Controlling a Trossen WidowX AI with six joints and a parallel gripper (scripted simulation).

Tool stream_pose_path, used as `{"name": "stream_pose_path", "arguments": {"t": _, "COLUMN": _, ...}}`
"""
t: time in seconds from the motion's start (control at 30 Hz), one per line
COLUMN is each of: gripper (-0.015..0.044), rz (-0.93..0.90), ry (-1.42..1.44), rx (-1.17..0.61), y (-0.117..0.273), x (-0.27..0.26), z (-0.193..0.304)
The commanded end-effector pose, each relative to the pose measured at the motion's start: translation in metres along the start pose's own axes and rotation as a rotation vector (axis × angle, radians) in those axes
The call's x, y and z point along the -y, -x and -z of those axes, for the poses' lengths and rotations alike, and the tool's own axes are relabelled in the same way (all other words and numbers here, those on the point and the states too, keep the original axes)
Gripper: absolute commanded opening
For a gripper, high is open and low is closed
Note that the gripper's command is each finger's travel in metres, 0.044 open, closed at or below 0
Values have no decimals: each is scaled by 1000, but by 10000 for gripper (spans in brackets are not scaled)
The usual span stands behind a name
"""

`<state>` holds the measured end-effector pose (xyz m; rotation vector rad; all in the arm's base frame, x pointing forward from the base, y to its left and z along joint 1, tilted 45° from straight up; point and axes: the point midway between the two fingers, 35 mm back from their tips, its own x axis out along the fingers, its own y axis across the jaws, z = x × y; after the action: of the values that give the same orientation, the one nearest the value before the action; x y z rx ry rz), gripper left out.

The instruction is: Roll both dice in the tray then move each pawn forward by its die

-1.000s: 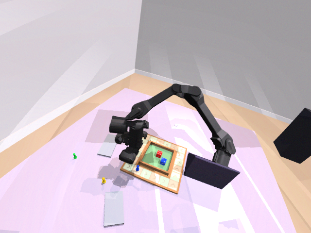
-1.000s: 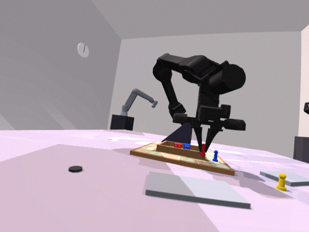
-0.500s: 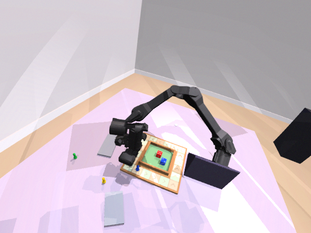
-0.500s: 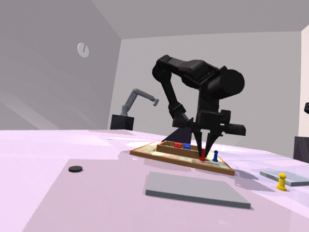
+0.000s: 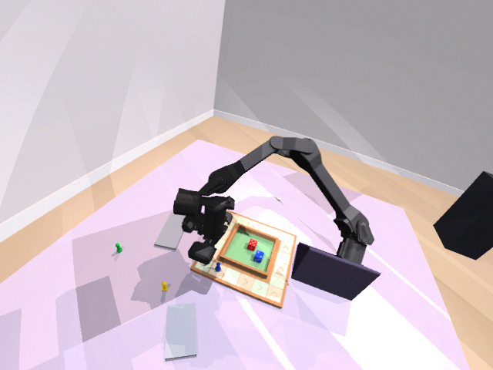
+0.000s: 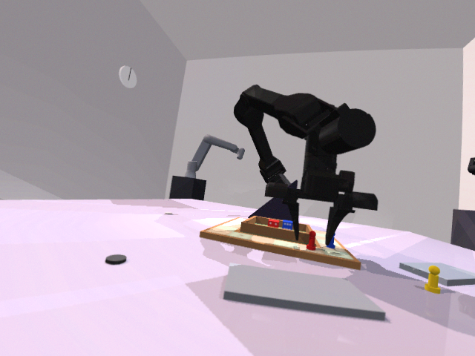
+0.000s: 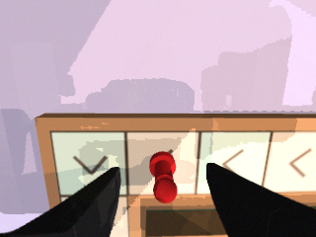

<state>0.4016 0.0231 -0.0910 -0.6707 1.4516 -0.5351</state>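
Note:
My gripper (image 6: 312, 242) (image 7: 163, 172) is open, with its fingers low on either side of the red pawn (image 6: 311, 243) (image 7: 163, 173) and a gap on both sides in the wrist view. The red pawn stands upright on the square beside the board's corner square; the top view hides it behind the gripper. The blue pawn (image 5: 218, 267) (image 6: 332, 243) stands on the board (image 5: 254, 294) (image 7: 247, 123), close behind one finger in the exterior view. The red die (image 5: 252, 244) (image 6: 273, 222) and blue die (image 5: 259, 256) (image 6: 287, 224) lie in the tray (image 5: 243, 269) (image 6: 268, 232). The red die's top seems to show five.
A yellow pawn (image 5: 165, 286) (image 6: 433, 279) and a green pawn (image 5: 119, 247) stand off the board. Two grey plates (image 5: 181, 330) (image 6: 299, 287) lie near it. A dark wedge-shaped panel (image 5: 334, 272) stands between board and arm base. A black disc (image 6: 116, 259) lies farther off.

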Motion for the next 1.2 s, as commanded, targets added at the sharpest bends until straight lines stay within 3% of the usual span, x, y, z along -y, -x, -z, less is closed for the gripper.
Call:
{"name": "stream_pose_path", "arguments": {"t": 0.0, "gripper": 368, "rz": 0, "ry": -1, "rx": 0, "y": 1, "x": 0, "z": 0}}
{"name": "stream_pose_path", "arguments": {"t": 0.1, "gripper": 440, "rz": 0, "ry": 0, "rx": -1, "y": 11, "x": 0, "z": 0}}
{"name": "stream_pose_path", "arguments": {"t": 0.2, "gripper": 440, "rz": 3, "ry": 5, "rx": -6, "y": 44, "x": -1, "z": 1}}
{"name": "stream_pose_path", "arguments": {"t": 0.37, "gripper": 440, "rz": 3, "ry": 5, "rx": -6, "y": 47, "x": -1, "z": 1}}
{"name": "stream_pose_path", "arguments": {"t": 0.67, "gripper": 204, "rz": 1, "ry": -150, "rx": -7, "y": 53, "x": -45, "z": 44}}
{"name": "stream_pose_path", "arguments": {"t": 1.17, "gripper": 200, "rz": 1, "ry": -150, "rx": -7, "y": 45, "x": -45, "z": 44}}
